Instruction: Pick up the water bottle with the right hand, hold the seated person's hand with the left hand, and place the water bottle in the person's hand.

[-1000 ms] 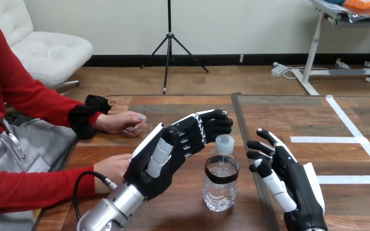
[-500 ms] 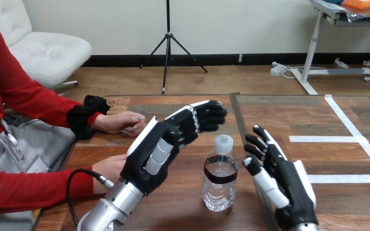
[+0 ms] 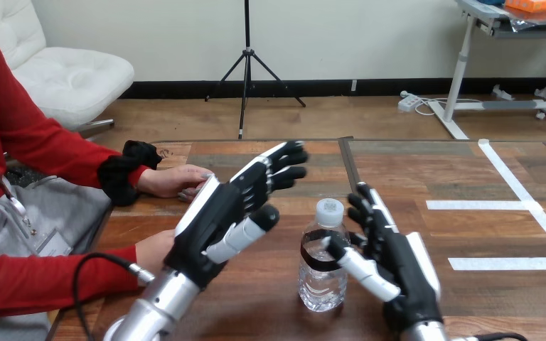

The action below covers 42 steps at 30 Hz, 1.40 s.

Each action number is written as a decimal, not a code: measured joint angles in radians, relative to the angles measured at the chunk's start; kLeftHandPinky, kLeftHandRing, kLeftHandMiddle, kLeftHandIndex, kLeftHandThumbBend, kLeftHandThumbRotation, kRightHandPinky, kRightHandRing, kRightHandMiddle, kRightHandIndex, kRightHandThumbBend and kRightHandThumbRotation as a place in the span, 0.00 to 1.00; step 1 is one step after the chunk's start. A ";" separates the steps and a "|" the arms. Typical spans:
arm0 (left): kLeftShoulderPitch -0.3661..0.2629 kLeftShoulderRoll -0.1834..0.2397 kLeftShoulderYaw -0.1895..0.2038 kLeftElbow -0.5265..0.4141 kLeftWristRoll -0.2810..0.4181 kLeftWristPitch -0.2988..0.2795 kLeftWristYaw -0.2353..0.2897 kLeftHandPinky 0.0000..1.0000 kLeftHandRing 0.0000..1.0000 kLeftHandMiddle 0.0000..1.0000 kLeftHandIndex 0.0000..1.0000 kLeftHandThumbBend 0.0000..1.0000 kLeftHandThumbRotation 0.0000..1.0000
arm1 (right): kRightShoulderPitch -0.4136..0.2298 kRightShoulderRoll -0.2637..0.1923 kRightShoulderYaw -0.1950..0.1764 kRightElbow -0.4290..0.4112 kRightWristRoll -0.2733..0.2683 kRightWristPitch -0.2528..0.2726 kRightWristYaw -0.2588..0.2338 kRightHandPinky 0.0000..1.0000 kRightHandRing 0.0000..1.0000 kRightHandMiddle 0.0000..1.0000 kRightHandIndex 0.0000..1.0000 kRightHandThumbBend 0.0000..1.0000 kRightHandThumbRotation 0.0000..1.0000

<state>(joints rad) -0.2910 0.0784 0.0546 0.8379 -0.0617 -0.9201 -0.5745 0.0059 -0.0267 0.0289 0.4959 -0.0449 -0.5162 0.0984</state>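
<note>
water bottle point(image 3: 324, 259) stands upright on the tabletop point(image 3: 270, 302), just left of the right hand point(image 3: 398, 273) (fingers point(image 3: 371, 213) spread apart, thumb across the bottle's front, nothing clamped yet) — left hand point(image 3: 217, 213) also open, nearer the person's far hand point(image 3: 178, 181)

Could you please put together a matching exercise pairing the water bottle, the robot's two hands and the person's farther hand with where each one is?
Things:
1. water bottle
2. left hand
3. right hand
4. person's farther hand

Places and states:
A. resting on the table, near its left edge
B. open, just right of the bottle
C. upright and capped, between the robot's two hands
D. open, raised above the table left of the bottle

Pairs: 1-C, 2-D, 3-B, 4-A.
</note>
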 measured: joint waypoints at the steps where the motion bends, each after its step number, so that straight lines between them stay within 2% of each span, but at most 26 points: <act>1: 0.000 0.007 0.000 0.006 0.002 -0.007 0.003 0.92 0.96 0.98 0.98 1.00 0.82 | -0.002 0.001 0.003 0.003 -0.001 0.000 0.000 0.85 0.96 0.96 0.99 1.00 0.60; 7: -0.005 0.041 0.000 0.040 0.005 -0.032 0.014 0.93 0.98 1.00 0.99 1.00 0.82 | -0.008 0.010 0.014 0.012 -0.006 0.000 0.001 0.86 0.96 0.96 0.99 1.00 0.62; 20: -0.010 0.104 0.001 0.085 -0.009 -0.035 0.010 0.99 1.00 1.00 1.00 1.00 0.85 | -0.008 0.016 0.034 0.012 -0.005 0.000 0.023 0.86 0.97 0.97 1.00 1.00 0.63; 27: -0.017 0.115 0.001 0.098 -0.015 -0.035 -0.010 1.00 1.00 1.00 1.00 1.00 0.87 | -0.003 0.015 0.036 0.003 0.007 0.000 0.046 0.87 0.98 0.98 1.00 1.00 0.63; 35: -0.026 0.116 0.001 0.106 -0.044 -0.035 -0.046 1.00 1.00 1.00 1.00 1.00 0.88 | 0.029 0.013 0.039 -0.044 0.008 0.000 0.068 0.87 0.98 0.98 1.00 1.00 0.63; 42: -0.031 0.120 0.001 0.117 -0.047 -0.050 -0.053 0.98 1.00 1.00 1.00 1.00 0.92 | 0.055 0.005 0.044 -0.073 0.008 0.000 0.079 0.90 0.98 0.99 1.00 1.00 0.61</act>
<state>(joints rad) -0.3223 0.1979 0.0561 0.9553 -0.1083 -0.9697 -0.6271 0.0605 -0.0218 0.0728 0.4225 -0.0372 -0.5162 0.1776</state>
